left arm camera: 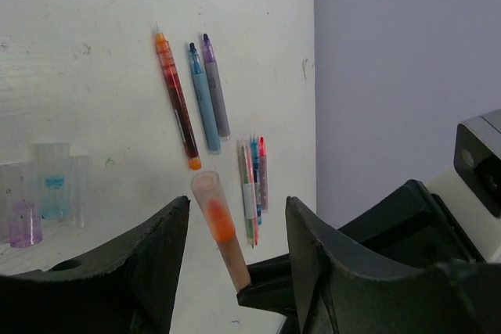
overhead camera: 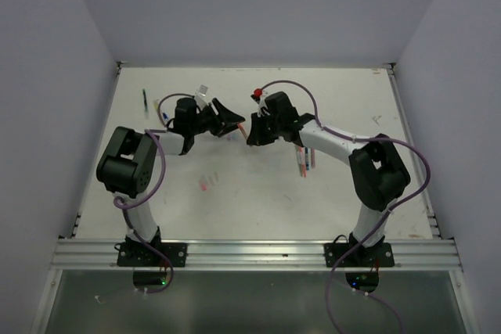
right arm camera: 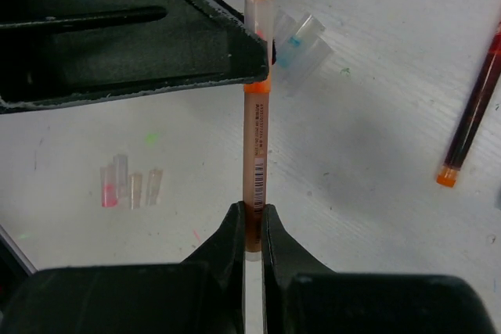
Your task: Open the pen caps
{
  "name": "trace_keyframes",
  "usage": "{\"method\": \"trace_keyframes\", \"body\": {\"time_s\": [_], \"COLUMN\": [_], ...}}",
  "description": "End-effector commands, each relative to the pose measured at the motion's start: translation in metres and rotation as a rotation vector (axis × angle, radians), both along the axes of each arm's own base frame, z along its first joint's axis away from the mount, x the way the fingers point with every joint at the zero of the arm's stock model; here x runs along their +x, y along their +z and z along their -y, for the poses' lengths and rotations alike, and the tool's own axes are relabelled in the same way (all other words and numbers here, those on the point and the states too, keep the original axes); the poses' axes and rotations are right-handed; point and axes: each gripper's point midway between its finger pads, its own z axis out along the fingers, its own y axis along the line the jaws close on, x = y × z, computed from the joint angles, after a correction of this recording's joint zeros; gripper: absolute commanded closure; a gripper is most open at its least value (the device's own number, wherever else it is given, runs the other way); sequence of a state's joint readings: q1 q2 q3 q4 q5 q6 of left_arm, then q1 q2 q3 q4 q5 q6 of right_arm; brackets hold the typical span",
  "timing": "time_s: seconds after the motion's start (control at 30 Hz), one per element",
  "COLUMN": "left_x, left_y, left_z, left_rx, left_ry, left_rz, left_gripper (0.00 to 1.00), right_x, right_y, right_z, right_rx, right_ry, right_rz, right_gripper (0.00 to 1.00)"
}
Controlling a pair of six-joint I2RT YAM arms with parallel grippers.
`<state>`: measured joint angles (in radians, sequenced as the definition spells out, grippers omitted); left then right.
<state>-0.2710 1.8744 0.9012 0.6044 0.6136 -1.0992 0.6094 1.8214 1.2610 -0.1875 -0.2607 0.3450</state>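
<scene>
**Orange pen braced between two hands, cap not yet off**

Above the white surface (overhead camera: 258, 193) the two arms meet nose to nose, so that each can take one end of a single pen. The right hand (right arm camera: 252, 226) is clenched on the tail of the orange pen (right arm camera: 256, 154). It holds the barrel out straight ahead of its fingers, most likely as the anchor for the pull.

The left hand (left arm camera: 237, 217) is released. Its fingers stand wider than the pen and straddle the far end. The translucent cap (right arm camera: 258, 25) sits between them, close against one finger and apart from the other, and it is seated on the pen at its orange collar. The opening looks about to be closed on it; a grip too near the collar could pinch the barrel instead.

Beyond the left hand, three pens (left arm camera: 203, 99) lie side by side. Loose caps (right arm camera: 129, 188) stand on the surface to the left of the right hand, clear of the work.
</scene>
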Motion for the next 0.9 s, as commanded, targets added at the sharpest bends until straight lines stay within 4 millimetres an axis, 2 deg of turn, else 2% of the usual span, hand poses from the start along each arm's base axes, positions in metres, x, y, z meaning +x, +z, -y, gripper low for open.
{"method": "trace_keyframes", "body": {"time_s": [0.0,0.2,0.33,0.37,0.4,0.47,0.5,0.53,0.6,0.63,0.7,0.8,0.87], "left_x": [0.009,0.01,0.01,0.01,0.01,0.01,0.009,0.008,0.007,0.006,0.005,0.004,0.003], "left_y": [0.015,0.014,0.018,0.018,0.02,0.022,0.023,0.023,0.023,0.023,0.022,0.021,0.022], "left_z": [0.003,0.002,0.0,-0.001,0.0,-0.001,-0.001,-0.001,-0.001,-0.001,-0.001,-0.002,-0.001], "left_rx": [-0.033,-0.029,-0.026,-0.024,-0.025,-0.026,-0.026,-0.027,-0.025,-0.025,-0.021,-0.023,-0.026], "left_ry": [-0.007,-0.003,-0.002,-0.001,-0.004,-0.006,-0.01,-0.011,-0.013,-0.015,-0.014,-0.014,-0.016], "left_rz": [0.059,0.057,0.068,0.07,0.075,0.079,0.082,0.082,0.084,0.085,0.081,0.079,0.078], "left_gripper": [0.45,0.45,0.51,0.54,0.63,0.72,0.79,0.84,0.95,0.98,1.0,1.0,1.0], "right_x": [0.001,-0.01,-0.012,-0.011,-0.01,-0.006,-0.003,-0.002,0.004,0.006,0.012,0.02,0.024], "right_y": [0.033,0.027,0.024,0.024,0.025,0.025,0.025,0.026,0.024,0.024,0.024,0.029,0.022], "right_z": [-0.01,-0.017,-0.018,-0.018,-0.018,-0.018,-0.019,-0.02,-0.022,-0.023,-0.026,-0.034,-0.037], "right_rx": [0.076,0.076,0.071,0.073,0.072,0.063,0.061,0.061,0.044,0.038,0.033,0.043,0.036], "right_ry": [0.023,0.042,0.045,0.045,0.042,0.032,0.032,0.031,0.028,0.028,0.026,0.031,0.033], "right_rz": [0.071,0.062,0.059,0.061,0.064,0.074,0.076,0.078,0.076,0.075,0.078,0.084,0.072], "right_gripper": [1.0,1.0,1.0,1.0,1.0,1.0,1.0,0.99,0.88,0.8,0.73,0.72,0.74]}}
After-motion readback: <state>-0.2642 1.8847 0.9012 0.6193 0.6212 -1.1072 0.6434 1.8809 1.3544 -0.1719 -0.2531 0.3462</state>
